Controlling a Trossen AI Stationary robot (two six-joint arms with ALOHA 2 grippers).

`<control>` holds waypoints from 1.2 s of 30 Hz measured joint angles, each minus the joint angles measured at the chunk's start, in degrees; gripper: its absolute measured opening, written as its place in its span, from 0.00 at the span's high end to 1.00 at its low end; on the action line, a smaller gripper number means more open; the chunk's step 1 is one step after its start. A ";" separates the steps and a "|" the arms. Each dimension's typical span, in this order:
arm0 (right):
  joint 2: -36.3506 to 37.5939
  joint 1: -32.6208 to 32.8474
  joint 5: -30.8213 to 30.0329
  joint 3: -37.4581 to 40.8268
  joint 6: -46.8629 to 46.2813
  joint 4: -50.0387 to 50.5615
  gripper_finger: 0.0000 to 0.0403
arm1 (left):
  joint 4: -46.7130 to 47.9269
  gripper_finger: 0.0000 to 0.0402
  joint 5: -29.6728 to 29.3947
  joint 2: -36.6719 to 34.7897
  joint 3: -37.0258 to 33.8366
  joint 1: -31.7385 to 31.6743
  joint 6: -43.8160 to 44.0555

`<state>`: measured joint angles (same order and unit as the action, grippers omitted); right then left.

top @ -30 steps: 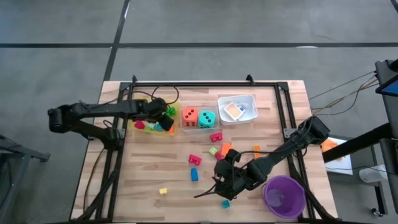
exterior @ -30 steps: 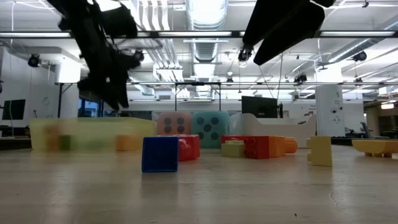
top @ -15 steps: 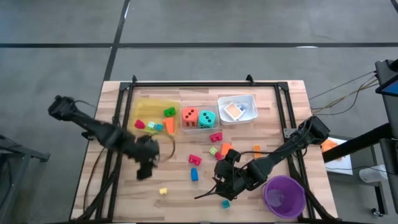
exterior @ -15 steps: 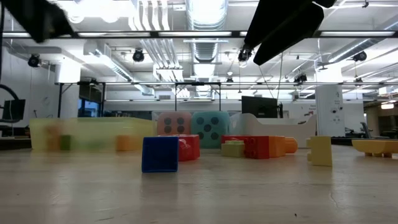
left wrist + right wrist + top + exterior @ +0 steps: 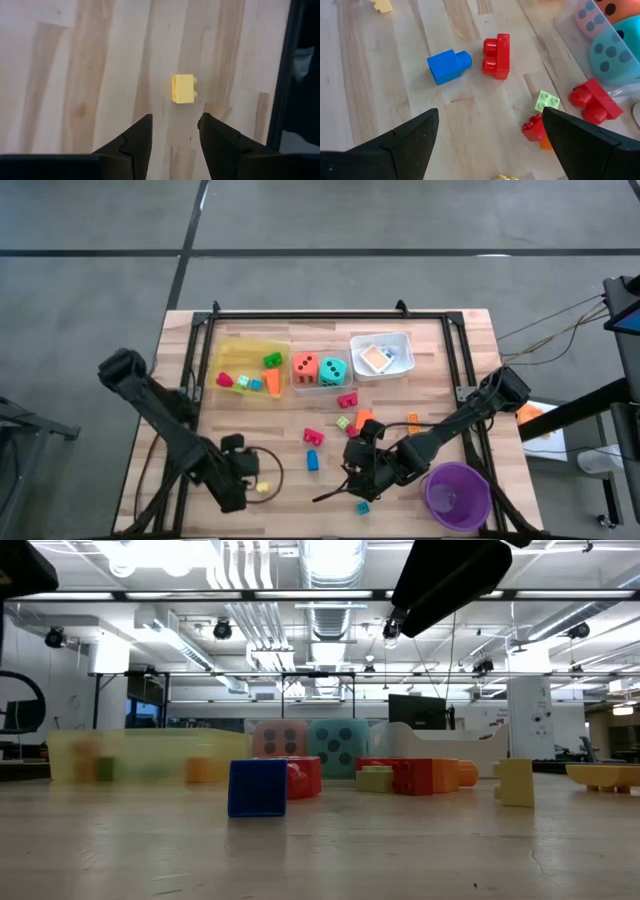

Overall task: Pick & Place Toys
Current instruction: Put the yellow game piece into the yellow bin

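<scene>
Near the table's front edge, the left hand (image 5: 173, 131) hangs released above the yellow block (image 5: 183, 89)

Looked like a robotics lab or open industrial workspace, not anyone's home. Behind the wooden table (image 5: 320, 840) the low view showed exposed ceiling ducts (image 5: 330, 610), rows of strip lights (image 5: 245, 580) and a dark monitor (image 5: 415, 710) off in the back. From above, the table sat on a grey concrete floor (image 5: 330, 220) with loose cables (image 5: 560, 330) trailing off one side.
</scene>
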<state>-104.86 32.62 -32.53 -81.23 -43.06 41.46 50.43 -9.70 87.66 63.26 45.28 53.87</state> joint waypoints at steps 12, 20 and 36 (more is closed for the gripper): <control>0.28 0.14 -0.02 -0.07 0.28 0.07 0.12 | -4.78 0.61 1.94 12.48 5.35 0.07 -2.41; 0.28 0.22 0.00 -0.07 0.19 0.03 0.12 | -6.36 0.61 2.00 14.42 4.16 0.09 -1.05; 0.28 0.24 0.00 -0.07 -0.03 -0.03 0.12 | -6.53 0.57 0.22 14.46 2.30 0.03 1.22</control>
<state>-104.57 32.86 -32.53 -81.30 -43.09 41.43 43.90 -9.48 102.13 65.56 45.31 55.09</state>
